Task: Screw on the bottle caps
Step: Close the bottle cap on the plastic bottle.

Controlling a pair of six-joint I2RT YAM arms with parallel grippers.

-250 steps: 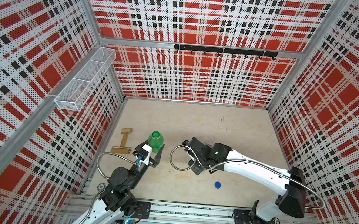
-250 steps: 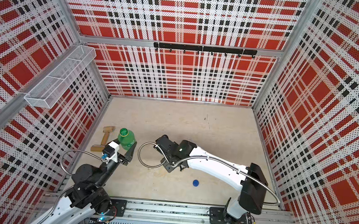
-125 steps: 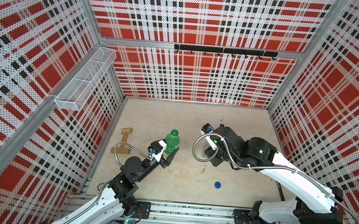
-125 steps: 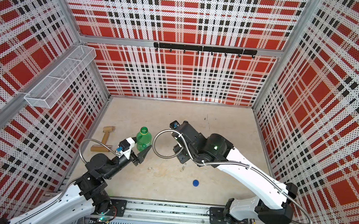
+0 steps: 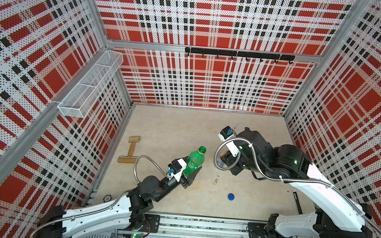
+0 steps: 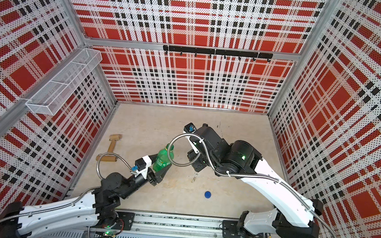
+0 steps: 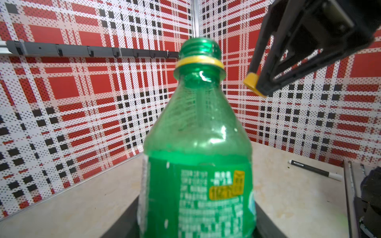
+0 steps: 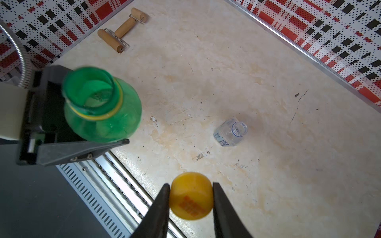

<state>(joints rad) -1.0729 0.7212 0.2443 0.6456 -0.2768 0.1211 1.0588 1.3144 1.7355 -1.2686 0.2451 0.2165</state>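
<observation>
Left of the surface's (image 5: pixel 184 128) middle, the green bottle (image 7: pixel 198 144) is held neck-up by the left gripper (image 5: pixel 194 165), closed around its body. To its right, the yellow cap (image 7: pixel 251 82) is pinched in the right gripper (image 8: pixel 190 186), beside the uncapped neck, not yet over the mouth.

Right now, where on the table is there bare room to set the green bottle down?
The widest bare table is the strip along the back wall, beyond the wooden roller and green bottle. A smaller patch lies in front, between the left arm and the blue cap. Crowded in the middle: both arms and the clear bottle.
</observation>
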